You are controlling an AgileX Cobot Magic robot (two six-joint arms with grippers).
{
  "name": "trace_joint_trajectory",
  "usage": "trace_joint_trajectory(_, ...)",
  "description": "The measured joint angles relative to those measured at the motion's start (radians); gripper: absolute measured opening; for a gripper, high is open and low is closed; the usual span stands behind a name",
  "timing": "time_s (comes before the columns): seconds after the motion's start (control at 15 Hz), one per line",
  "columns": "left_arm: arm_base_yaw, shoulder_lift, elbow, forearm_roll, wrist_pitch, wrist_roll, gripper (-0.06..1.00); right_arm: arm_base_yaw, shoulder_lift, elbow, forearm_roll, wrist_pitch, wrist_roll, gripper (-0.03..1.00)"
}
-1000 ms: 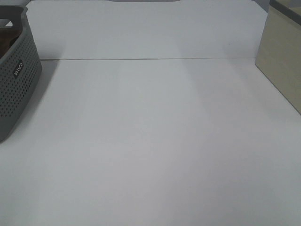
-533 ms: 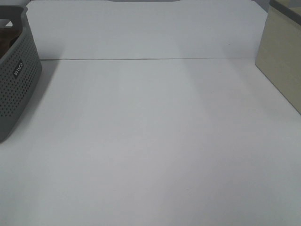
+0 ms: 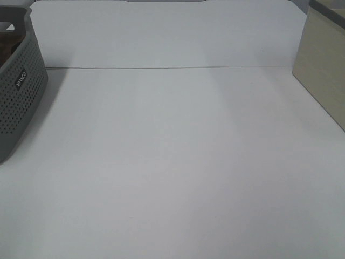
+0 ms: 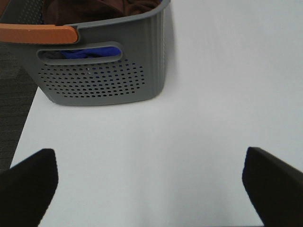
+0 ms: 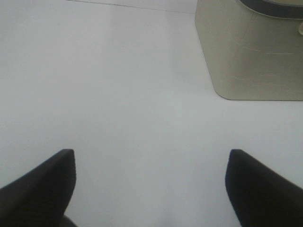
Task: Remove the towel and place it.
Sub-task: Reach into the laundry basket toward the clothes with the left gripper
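The dark brown towel (image 4: 102, 8) lies inside the grey perforated basket (image 4: 102, 78), which has an orange handle (image 4: 38, 33); something blue shows through its handle slot. In the exterior high view the basket (image 3: 19, 91) stands at the far left, with a sliver of brown towel (image 3: 6, 48) inside. My left gripper (image 4: 149, 182) is open and empty over the white table, short of the basket. My right gripper (image 5: 151, 187) is open and empty over bare table. Neither gripper shows in the exterior high view.
A beige bin (image 3: 323, 65) stands at the right edge of the white table (image 3: 178, 162); it also shows in the right wrist view (image 5: 251, 52). Dark floor (image 4: 12, 109) lies past the table edge beside the basket. The white table top runs on past a thin seam at the far side.
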Motion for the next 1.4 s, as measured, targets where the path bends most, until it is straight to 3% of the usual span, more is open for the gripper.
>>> trace_joint_trajectory(0.13,0.000,0.173,-0.107,-0.042,0.101,0.147,0.99,0.000,0.000,0.000,0.000,0.000,0.000,0.82)
trace_joint_trajectory(0.27,0.000,0.331,-0.223,-0.062,0.119,0.317,0.98,0.000,0.000,0.000,0.000,0.000,0.000,0.82)
trace_joint_trajectory(0.4,0.000,0.446,-0.324,-0.041,0.121,0.456,0.98,0.000,0.000,0.000,0.000,0.000,0.000,0.82)
trace_joint_trajectory(0.47,-0.002,0.603,-0.448,0.016,0.123,0.574,0.98,0.000,0.000,0.000,0.000,0.000,0.000,0.82)
trace_joint_trajectory(0.8,-0.069,1.017,-0.769,0.193,0.123,0.732,0.98,0.000,0.000,0.000,0.000,0.000,0.000,0.82)
trace_joint_trajectory(1.07,-0.064,1.380,-1.038,0.205,0.121,0.811,0.95,0.000,0.000,0.000,0.000,0.000,0.000,0.82)
trace_joint_trajectory(1.4,0.032,1.709,-1.193,0.235,0.119,0.918,0.94,0.000,0.000,0.000,0.000,0.000,0.000,0.82)
